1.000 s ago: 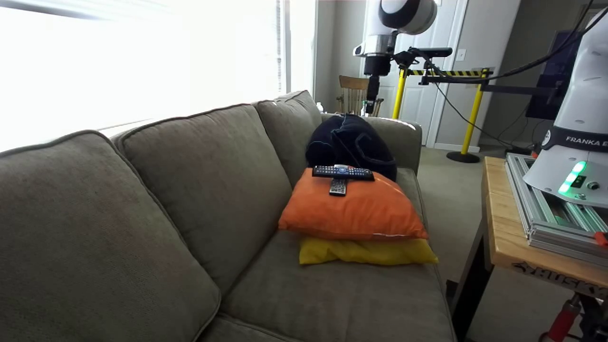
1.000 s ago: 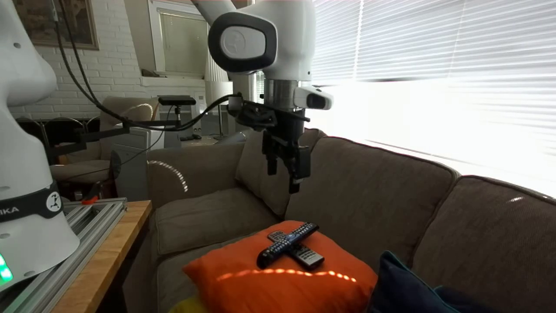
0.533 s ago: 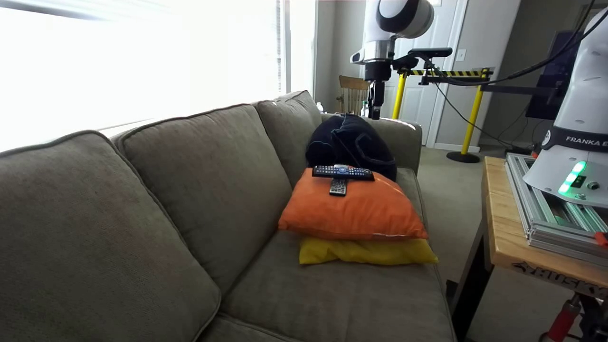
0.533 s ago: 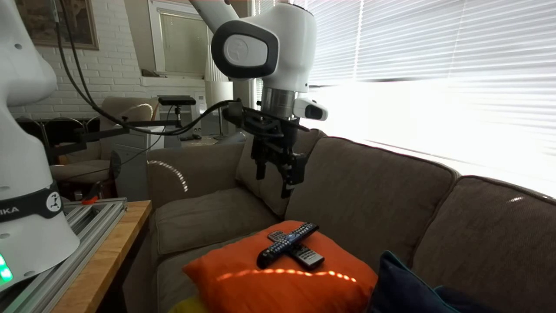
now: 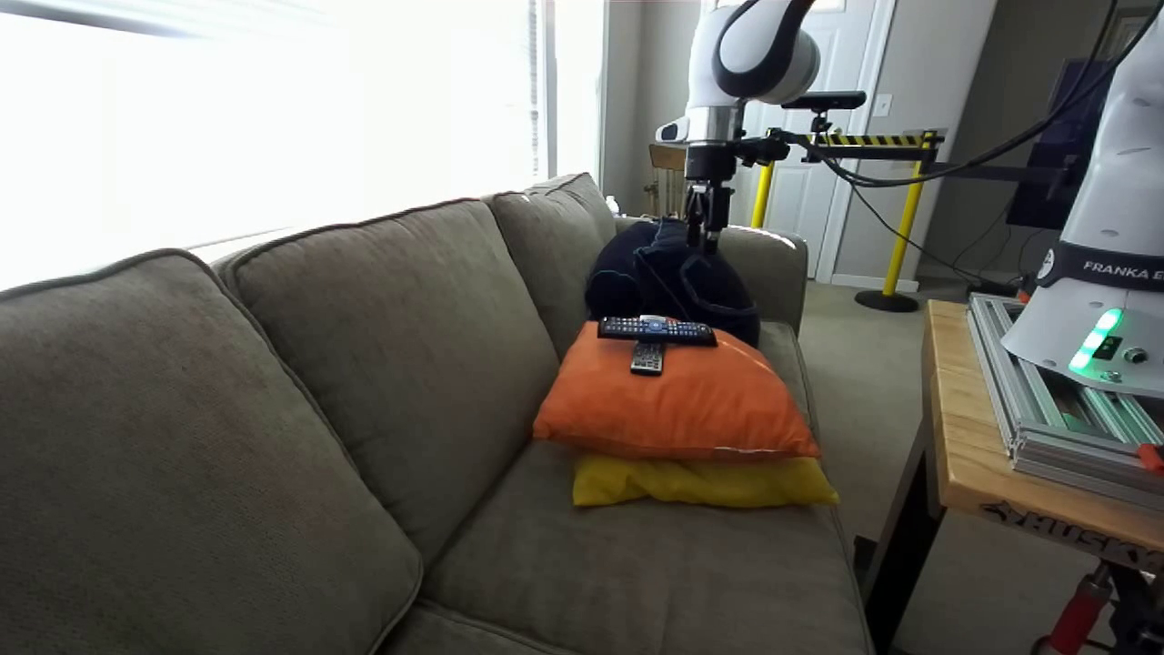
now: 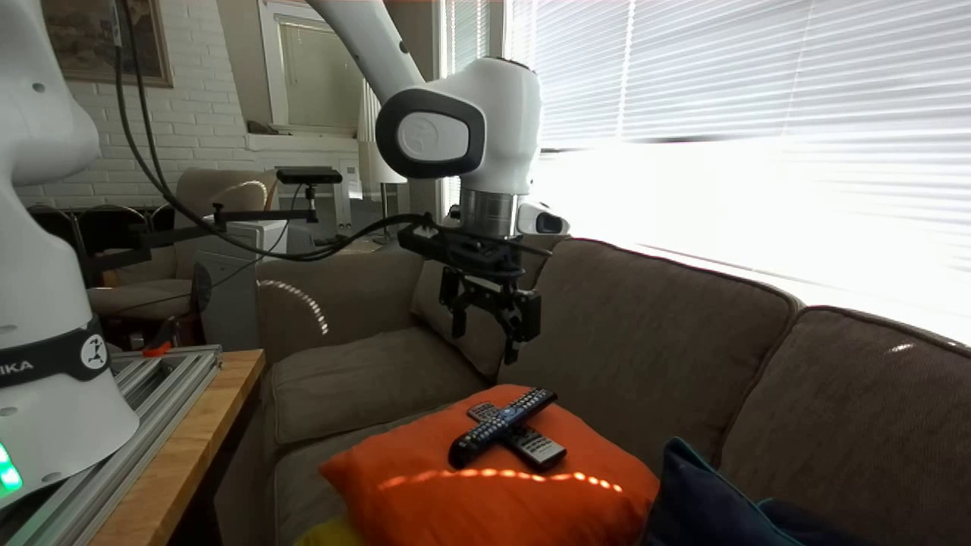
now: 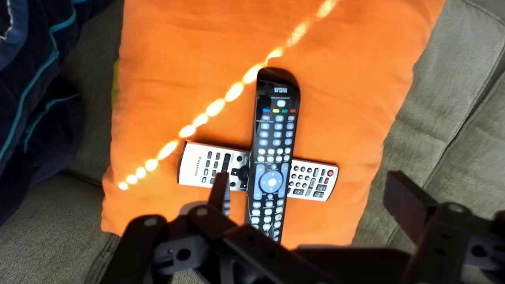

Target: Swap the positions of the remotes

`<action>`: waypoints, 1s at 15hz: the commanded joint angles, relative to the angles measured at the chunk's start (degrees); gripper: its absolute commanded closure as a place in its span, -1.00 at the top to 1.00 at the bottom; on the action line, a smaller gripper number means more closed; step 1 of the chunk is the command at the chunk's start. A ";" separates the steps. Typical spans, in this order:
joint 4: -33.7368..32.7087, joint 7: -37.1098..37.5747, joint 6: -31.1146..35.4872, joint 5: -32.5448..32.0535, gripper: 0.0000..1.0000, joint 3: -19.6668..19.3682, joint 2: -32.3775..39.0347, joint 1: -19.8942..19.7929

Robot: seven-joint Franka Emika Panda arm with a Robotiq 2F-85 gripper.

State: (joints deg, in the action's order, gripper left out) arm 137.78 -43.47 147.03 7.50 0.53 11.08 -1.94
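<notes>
In both exterior views the gripper (image 6: 485, 346) sits lower than it did a second ago. Its fingers stand wide apart with nothing held. The grey-faced remote (image 7: 209, 162) and the black remote (image 7: 275, 130) have stayed put, crossed on top of the orange cushion (image 7: 177, 79).

Read from the left in the wrist view, the grey-faced remote begins with its Panasonic end; its long axis runs across, dropping slightly to the right, and passes under the black remote. The black remote's long axis runs nearly top to bottom, leaning a little, its RCA end at the top and its lower end hidden by the gripper. Both names can be read only there.

In an exterior view the dark blue bundle of cloth (image 5: 650, 273) lies behind the orange cushion, and a broad strip of the yellow cushion (image 5: 705, 482) shows beneath; the wrist view gives just a sliver of yellow at the left edge of the orange one.
</notes>
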 commanded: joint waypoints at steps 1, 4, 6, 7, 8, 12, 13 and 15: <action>-1.67 0.82 1.27 1.56 1.00 2.19 3.98 -1.26; -2.14 1.69 2.65 -0.17 1.00 2.71 6.70 -1.44; -3.51 3.25 3.15 -1.20 1.00 2.45 9.52 -1.43; -4.24 4.21 4.61 -1.97 1.00 2.17 11.08 -1.30; -4.86 4.64 5.41 -1.79 1.00 2.49 12.16 -1.60; -6.79 4.79 7.69 -1.69 1.00 4.17 15.25 -2.98; -4.77 4.23 6.95 -1.93 1.00 4.56 13.05 -3.55; -5.04 4.18 7.00 -1.92 1.00 5.05 13.61 -3.96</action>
State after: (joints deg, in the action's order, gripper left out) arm 132.77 -40.51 154.04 7.25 3.92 24.64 -4.06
